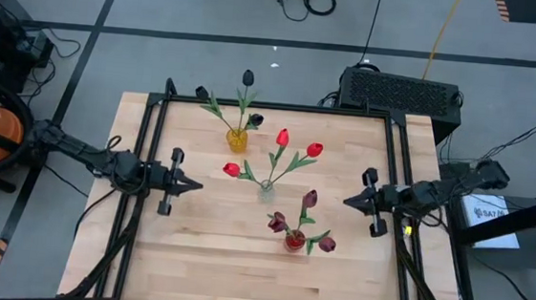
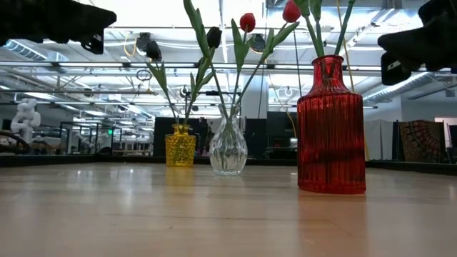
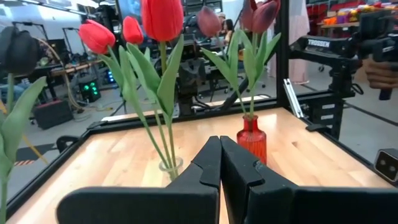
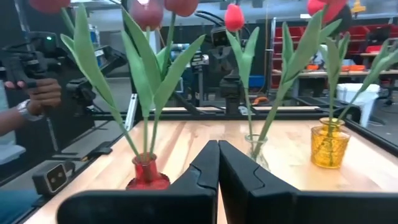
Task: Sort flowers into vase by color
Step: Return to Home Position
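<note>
Three vases stand upright on the table, each with tulips stuck in by their stems. The yellow vase [image 1: 237, 140] holds near-black tulips [image 1: 248, 78]. The clear glass vase [image 1: 266, 190] holds bright red tulips [image 1: 282, 138]. The red ribbed vase [image 1: 294, 240] holds dark maroon tulips [image 1: 309, 199]. My left gripper [image 1: 196, 186] hovers shut at the table's left, pointing toward the vases. My right gripper [image 1: 348, 202] hovers shut at the table's right, pointing back at them. Neither touches anything.
A black frame [image 1: 149, 150] runs along the table's left, right and far edges. Bare wood lies in front of the vases toward the near edge [image 1: 257, 288]. A person's hand holding a device [image 4: 37, 87] shows beyond the table in the right wrist view.
</note>
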`<action>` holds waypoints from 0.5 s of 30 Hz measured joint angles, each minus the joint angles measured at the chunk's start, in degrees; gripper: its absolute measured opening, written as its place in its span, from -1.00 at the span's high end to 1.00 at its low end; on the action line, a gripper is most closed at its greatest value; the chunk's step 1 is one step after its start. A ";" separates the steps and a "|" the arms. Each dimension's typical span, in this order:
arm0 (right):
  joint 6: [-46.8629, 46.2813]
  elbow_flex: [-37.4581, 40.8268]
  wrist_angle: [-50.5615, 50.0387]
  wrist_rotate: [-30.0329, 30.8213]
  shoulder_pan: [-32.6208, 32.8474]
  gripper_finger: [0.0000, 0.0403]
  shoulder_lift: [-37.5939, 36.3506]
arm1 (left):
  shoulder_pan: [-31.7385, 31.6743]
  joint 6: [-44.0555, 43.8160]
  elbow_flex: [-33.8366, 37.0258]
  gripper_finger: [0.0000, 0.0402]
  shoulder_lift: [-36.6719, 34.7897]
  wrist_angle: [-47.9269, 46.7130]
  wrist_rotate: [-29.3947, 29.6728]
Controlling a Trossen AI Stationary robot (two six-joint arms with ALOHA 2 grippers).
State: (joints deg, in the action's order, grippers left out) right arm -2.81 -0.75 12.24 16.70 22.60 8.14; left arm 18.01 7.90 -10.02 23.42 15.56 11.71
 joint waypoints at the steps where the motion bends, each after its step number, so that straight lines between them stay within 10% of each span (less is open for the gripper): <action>1: -0.34 -0.02 0.07 -1.62 -1.07 1.00 0.20 | -0.40 -0.01 0.09 0.98 0.00 -0.02 -0.85; 15: -1.49 -0.04 1.30 -11.09 -10.55 1.00 3.91 | -4.44 -1.27 5.78 0.98 0.00 5.67 -5.95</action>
State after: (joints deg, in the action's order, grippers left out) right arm -4.30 -0.80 13.54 5.61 12.05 12.05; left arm 13.58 6.63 -4.24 23.42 21.23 5.76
